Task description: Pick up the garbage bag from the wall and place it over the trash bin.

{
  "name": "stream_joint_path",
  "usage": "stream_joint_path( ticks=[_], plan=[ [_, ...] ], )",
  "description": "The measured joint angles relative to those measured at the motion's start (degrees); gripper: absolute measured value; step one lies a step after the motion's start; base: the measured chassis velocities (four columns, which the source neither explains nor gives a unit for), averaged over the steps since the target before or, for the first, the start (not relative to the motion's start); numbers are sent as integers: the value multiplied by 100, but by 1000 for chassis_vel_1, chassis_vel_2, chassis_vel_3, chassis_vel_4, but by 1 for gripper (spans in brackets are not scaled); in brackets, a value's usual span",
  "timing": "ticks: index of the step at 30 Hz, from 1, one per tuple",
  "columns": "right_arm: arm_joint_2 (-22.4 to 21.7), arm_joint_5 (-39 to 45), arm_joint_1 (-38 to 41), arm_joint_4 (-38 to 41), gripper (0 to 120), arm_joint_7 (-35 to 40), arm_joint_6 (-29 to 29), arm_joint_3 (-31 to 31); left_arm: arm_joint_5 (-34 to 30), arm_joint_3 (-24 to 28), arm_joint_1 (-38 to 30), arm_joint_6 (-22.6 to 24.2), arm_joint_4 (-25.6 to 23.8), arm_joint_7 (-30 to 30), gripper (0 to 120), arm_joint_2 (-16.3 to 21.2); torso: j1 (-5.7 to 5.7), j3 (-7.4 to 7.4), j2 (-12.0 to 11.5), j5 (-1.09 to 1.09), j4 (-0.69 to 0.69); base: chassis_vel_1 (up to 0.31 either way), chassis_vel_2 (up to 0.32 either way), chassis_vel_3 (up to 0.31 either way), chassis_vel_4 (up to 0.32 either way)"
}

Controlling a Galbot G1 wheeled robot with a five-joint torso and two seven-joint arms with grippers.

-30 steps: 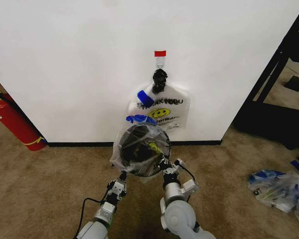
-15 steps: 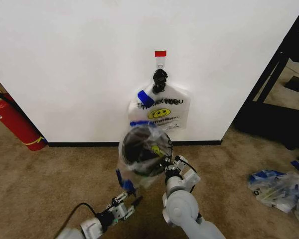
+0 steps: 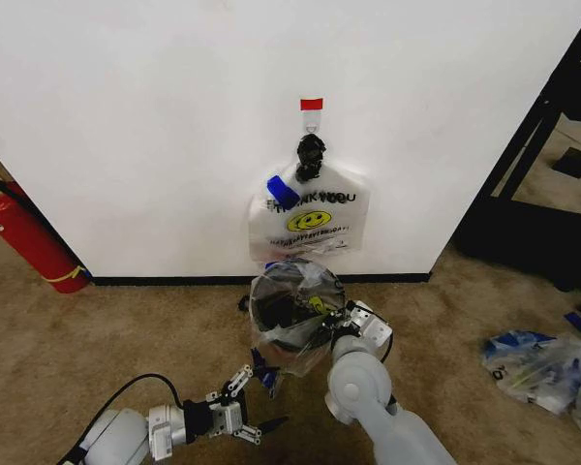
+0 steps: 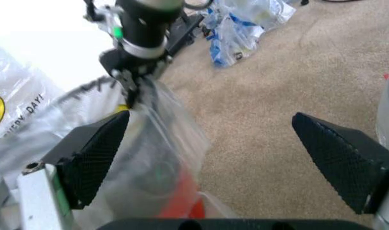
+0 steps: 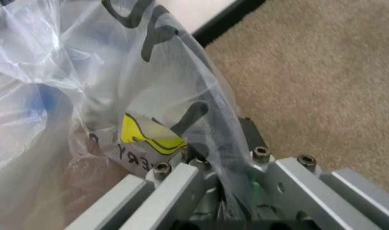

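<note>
The clear garbage bag (image 3: 292, 291) is draped around the black mesh trash bin (image 3: 283, 315), which stands on the carpet just in front of the wall (image 3: 155, 116). My right gripper (image 3: 335, 327) is shut on the bag's edge at the bin's right side; thin plastic is pinched between its fingers (image 5: 213, 167). Near me and to the left of the bin, my left gripper (image 3: 261, 397) is open and apart from the bag, near a blue tape patch (image 3: 263, 372). In the left wrist view, its pads (image 4: 92, 158) stand wide apart beside the bag (image 4: 150, 153) and the bin's red base (image 4: 181, 203).
A white "THANK YOU" bag (image 3: 310, 218) hangs from the red-topped hook (image 3: 311, 105) right behind the bin. A red fire extinguisher (image 3: 29, 237) leans at the left. A heap of clear-and-blue bags (image 3: 542, 363) lies at the right, near black furniture (image 3: 542, 184).
My left gripper has let go of the bag, opened, and drawn back up and to the left. The bag-covered bin has shifted right and closer with the right gripper.
</note>
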Motion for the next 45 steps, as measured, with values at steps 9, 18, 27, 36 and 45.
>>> stream_joint_path(
  ticks=[9, 18, 27, 36, 45],
  plan=[
    [227, -140, 31, -306, 0, 52, 71, 9, 0, -55, 61, -55, -31, -43, 100, -45, 0, 0, 0, 0, 1, 0, 0, 0, 0],
    [172, -172, -180, -62, 29, 12, 91, 50, -190, -125, 47, -66, -77, 59, 100, -48, 0, 0, 0, 0, 0, 0, 0, 0, 0],
    [-447, -407, -688, 918, 61, 0, -86, -74, -904, -534, -110, 45, -214, 506, 100, -46, 0, 0, 0, 1, 0, 0, 0, 0, 0],
    [-1410, -2094, -1478, 1347, 94, -1435, 286, -131, -1621, -1232, -185, 989, -575, -170, 100, -403, 0, -1, 0, 2, 0, 0, 0, 0, 0],
    [-1442, -4127, -1595, 193, 100, -5347, 3831, 929, -2577, -834, -98, 2062, -1388, -3804, 100, -1632, 0, 0, 0, 2, 2, 0, 0, 0, 0]
  ],
)
